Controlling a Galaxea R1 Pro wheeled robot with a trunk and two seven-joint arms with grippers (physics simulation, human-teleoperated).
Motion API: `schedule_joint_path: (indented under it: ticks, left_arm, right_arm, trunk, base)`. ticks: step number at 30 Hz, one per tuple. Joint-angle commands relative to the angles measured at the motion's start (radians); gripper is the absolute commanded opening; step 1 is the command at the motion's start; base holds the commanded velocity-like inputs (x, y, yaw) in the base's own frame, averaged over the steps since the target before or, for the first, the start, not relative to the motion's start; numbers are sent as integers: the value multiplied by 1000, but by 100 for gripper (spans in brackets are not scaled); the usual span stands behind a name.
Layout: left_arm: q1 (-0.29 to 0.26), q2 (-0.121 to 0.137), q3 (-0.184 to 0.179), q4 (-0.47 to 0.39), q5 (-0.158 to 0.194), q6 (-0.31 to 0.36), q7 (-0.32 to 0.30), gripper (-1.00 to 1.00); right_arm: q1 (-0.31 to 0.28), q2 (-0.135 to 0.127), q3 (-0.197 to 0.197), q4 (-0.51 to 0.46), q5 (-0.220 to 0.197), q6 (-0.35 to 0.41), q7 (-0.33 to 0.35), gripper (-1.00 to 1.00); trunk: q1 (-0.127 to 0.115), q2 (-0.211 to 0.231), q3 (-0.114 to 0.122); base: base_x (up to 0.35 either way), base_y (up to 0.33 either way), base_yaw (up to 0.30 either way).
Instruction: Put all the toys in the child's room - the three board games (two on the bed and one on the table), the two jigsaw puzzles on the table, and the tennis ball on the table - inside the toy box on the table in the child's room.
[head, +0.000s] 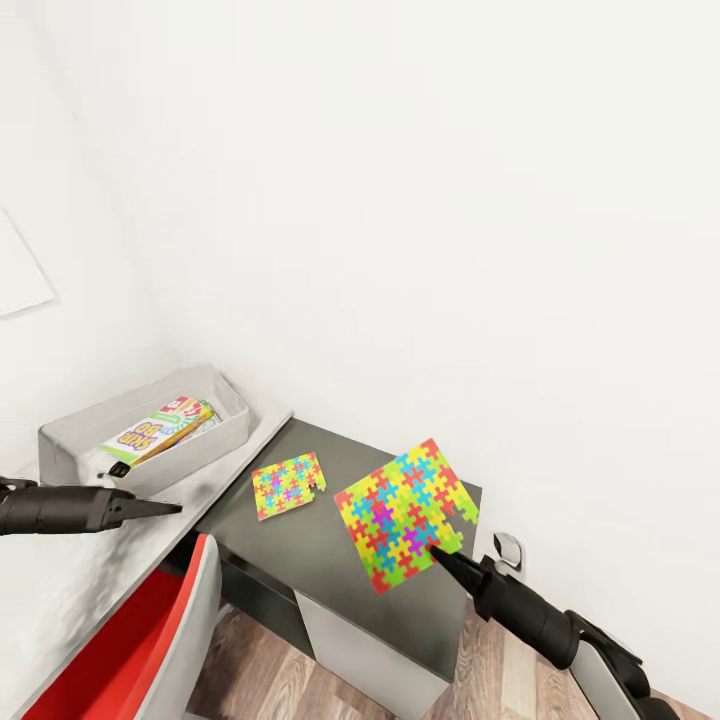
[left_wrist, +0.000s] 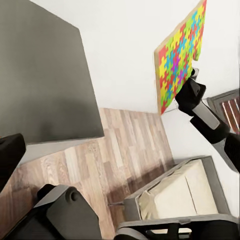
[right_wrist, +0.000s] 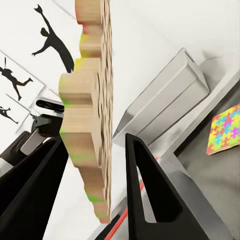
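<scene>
Head view: larger jigsaw puzzle (head: 405, 513) is held at one edge by the right hand (head: 440, 555) above the dark table (head: 300, 550); smaller jigsaw puzzle (head: 288, 485) lies flat; SKIP-BO board game (head: 165, 428) is lodged in the toy box (head: 75, 445). Left hand (head: 165, 508): empty.
Right wrist view: fingers (right_wrist: 145, 185) are closed upon the puzzle's edge.

Held jigsaw puzzle (right_wrist: 92, 110): edge looks like pale raw wood, face printed in glossy bright colours. Toy box (head: 75, 445): matt light grey plastic. Counter (head: 310, 550): smooth matt dark grey top. Floor (left_wrist: 100, 165): wood-grain planks. Right gripper (right_wrist: 95, 200): fingers matt black plastic.
</scene>
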Motion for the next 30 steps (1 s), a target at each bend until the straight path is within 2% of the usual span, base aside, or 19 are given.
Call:
schedule_joint_path:
  ticks: [1,5,9,17,30]
  left_arm:
    - [-1,-5,-8,6,1,10,-4,100]
    - [-1,-27,-31,28,1,9,-4,100]
    - [-1,-29,-51,51,1,8,-4,100]
    - [-1,-29,-51,66,1,8,-4,100]
    - [-1,-29,-52,66,1,7,-4,100]
  right_arm:
    - [-1,-1,2,0,-11,9,0,-100]
    - [-1,0,1,0,-9,9,-3,-100]
    - [-1,0,1,0,-8,9,-3,-100]
    - [-1,3,14,-2,-4,9,-28,-100]
    - [-1,5,14,-3,38,14,-93,-100]
  trunk:
    - [1,-2,-2]
    - [1,-2,-2]
    - [1,-2,-2]
    - [1,-2,-2]
    - [1,-2,-2]
  base:
    - [0,0,0]
    - [0,0,0]
    - [0,0,0]
    - [-62,0,0]
    - [-84,0,0]
